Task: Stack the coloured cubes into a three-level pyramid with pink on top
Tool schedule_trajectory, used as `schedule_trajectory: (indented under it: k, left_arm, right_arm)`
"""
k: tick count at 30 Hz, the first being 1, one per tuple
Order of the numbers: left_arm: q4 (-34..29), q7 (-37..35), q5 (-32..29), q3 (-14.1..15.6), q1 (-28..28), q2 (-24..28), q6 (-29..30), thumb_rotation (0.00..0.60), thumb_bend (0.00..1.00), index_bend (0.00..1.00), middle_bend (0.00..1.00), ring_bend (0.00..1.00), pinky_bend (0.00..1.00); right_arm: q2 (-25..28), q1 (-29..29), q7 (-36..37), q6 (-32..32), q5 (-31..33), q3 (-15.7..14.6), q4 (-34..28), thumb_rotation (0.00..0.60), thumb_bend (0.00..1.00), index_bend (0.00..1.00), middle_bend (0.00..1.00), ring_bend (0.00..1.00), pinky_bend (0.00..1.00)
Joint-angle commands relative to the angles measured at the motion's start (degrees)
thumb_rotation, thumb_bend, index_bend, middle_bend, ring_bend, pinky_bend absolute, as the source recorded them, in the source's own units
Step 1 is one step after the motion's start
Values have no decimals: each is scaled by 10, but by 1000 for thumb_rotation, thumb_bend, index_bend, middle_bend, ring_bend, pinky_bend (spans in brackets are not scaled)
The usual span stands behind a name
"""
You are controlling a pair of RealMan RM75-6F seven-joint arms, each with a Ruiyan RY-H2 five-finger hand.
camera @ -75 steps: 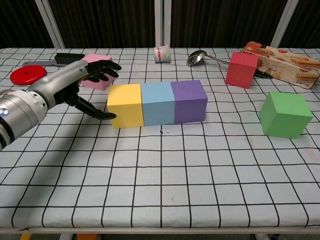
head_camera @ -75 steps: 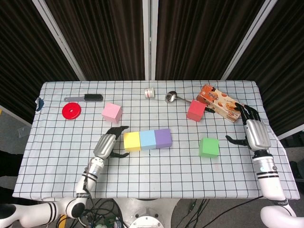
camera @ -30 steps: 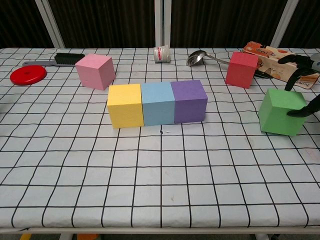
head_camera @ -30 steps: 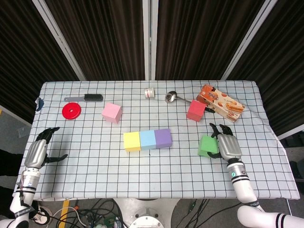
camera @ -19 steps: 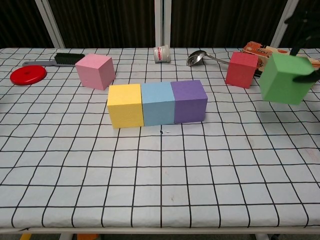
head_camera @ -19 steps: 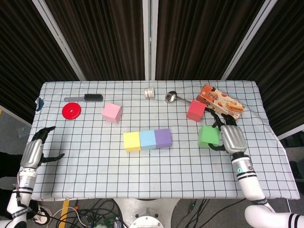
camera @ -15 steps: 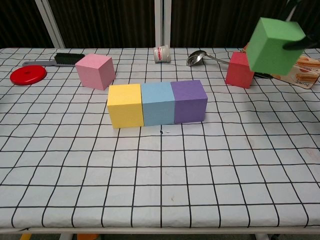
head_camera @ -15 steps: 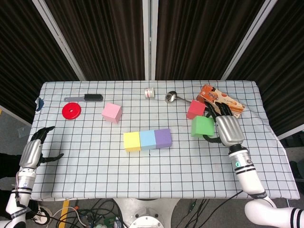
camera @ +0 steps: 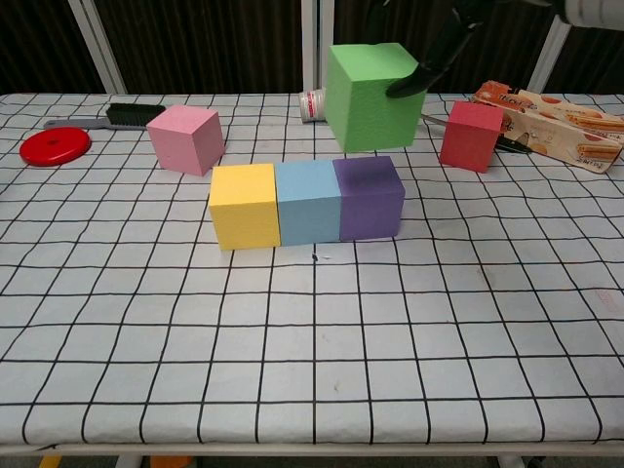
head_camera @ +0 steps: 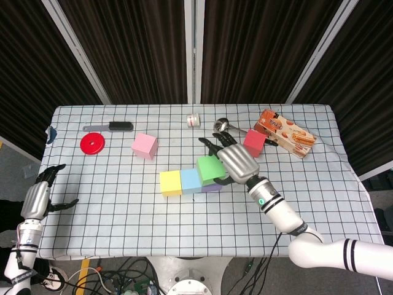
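Yellow [head_camera: 170, 182], blue [head_camera: 190, 180] and purple [camera: 369, 198] cubes form a row at the table's middle. My right hand [head_camera: 236, 161] holds the green cube [head_camera: 210, 168] in the air just above the purple cube, clear of it in the chest view, where the green cube [camera: 369, 95] fills the upper middle. The pink cube [head_camera: 145, 145] sits back left, the red cube [head_camera: 253, 142] back right. My left hand [head_camera: 38, 195] hangs open over the table's left edge, holding nothing.
A red disc [head_camera: 92, 143] and a black brush [head_camera: 115, 126] lie at the back left. A small white cup [head_camera: 194, 120], a spoon [head_camera: 225, 126] and a snack box [head_camera: 286, 133] lie along the back.
My right hand has carried the green cube leftward from near the red cube to above the purple cube. The left hand has moved well to the left.
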Motion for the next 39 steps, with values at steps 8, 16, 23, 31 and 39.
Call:
schedule_trajectory:
  k: [8,16,23,31,39]
  left_arm:
    - [17,-30,7,-1,5,-3,-2,600,91,123,124,60,88]
    - [30,-55,12,-1,9,-2,-3,600,91,123,124,60,88]
    - [38,-69,16,1,11,-3,-6,600,91,123,124,60,88]
    - [50,-84,18,2,13,-6,-10,600,91,123,124,60,88]
    - [59,-98,21,3,14,-8,-14,600,91,124,124,60,88]
  right_arm:
    - [-80,65,-79,47,82,-16,31,600,130,0,488,67,0]
    - [-132,105,-140,108,142,-4,30,600,138,0,493,80,0]
    - [-162,137,-179,129,198,-2,36,600,142,0,495,81,0]
    - [-189,160,-198,144,233,2,49,600,166,0,497,81,0]
    - [-209,173,-208,157,252,0,61,600,166,0,497,81,0]
